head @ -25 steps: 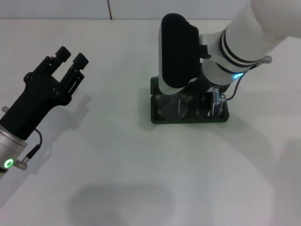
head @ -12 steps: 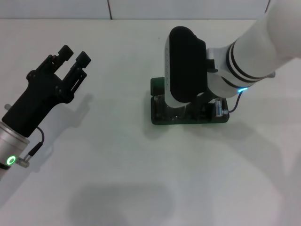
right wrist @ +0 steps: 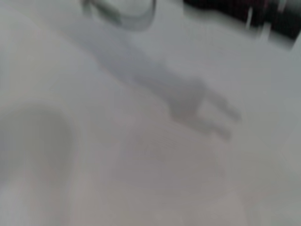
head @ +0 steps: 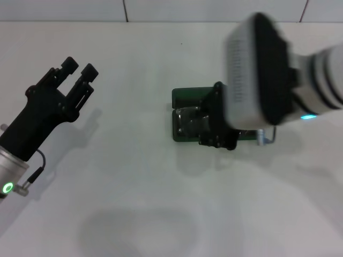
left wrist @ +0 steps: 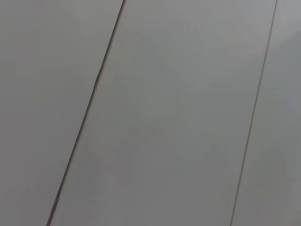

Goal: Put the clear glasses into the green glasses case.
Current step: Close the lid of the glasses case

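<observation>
Left pincer (head: 79, 69): hanging over the left part of the tabletop (head: 134, 176), well apart from the case; its two black fingers (head: 88, 72) are standing apart with nothing between them, pointing toward the far edge.
Left arm: its black body is running back toward the near left corner, a green light glowing on the silver collar there.
Left wrist view: showing only pale flat surface crossed by thin dark seams.
Tabletop: plain white, carrying soft shadows of both arms; a larger grey shadow is lying near the near edge.
Green glasses case (head: 185, 97): lying open near the middle of the tabletop, toward the far edge, its dark green lid showing on the far side and its tray on the near side.
Clear glasses (head: 187, 120): lying inside the tray of the case; only the left end is showing as a glint of transparent lens.
Right arm (head: 262, 75): its white and black wrist housing is standing in the way, covering the right half of the case.
Right pincer (head: 217, 140): its black body is sitting over the near rim of the case; whether its fingers are apart or together cannot be told.
Right wrist view: blurred, showing tabletop, an arm's shadow and a curved clear edge.
</observation>
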Robot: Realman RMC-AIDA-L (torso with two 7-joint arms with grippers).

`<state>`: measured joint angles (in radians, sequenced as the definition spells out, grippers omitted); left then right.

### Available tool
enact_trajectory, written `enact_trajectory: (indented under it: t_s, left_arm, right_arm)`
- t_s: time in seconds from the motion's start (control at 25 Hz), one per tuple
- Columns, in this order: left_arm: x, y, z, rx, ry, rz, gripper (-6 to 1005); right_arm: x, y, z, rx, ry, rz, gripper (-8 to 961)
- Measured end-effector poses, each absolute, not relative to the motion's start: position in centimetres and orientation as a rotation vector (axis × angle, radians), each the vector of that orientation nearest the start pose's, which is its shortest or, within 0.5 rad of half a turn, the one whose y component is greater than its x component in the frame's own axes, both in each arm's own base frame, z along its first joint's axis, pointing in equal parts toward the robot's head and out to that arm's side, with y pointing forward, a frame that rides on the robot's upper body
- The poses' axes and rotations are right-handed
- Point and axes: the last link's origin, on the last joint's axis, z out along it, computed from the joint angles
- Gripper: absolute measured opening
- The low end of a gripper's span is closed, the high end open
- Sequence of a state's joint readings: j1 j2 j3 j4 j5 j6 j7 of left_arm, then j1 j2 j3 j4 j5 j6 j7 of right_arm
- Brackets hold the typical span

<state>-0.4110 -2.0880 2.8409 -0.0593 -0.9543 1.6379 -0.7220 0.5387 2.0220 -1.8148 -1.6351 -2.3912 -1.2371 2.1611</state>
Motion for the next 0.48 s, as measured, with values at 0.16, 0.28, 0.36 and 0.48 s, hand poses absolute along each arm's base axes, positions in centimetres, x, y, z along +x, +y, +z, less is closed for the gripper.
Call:
enact_trajectory:
  t_s: [0.16,0.28,0.36,0.48]
  left_arm:
    - [-30.1,27.4,-1.6,-1.934,-0.622,-1.226,546]
    - [-30.1,27.8,-1.8,-1.948,-0.631,-1.204,546]
    - [-30.1,28.7,-2.1,-1.959,-0.660,-1.175,546]
    - [-29.8,29.9,-2.6,-1.984,-0.695,-1.145,546]
  right_arm:
    - [12.3,30.4,-1.1,-2.849,-0.178,0.063,375]
    - [15.6,30.2,0.6,-2.864,-0.047,0.231,379]
    - [18.7,30.5,1.6,-2.851,0.090,0.360,381]
    - [23.4,30.8,2.4,-2.818,0.286,0.524,385]
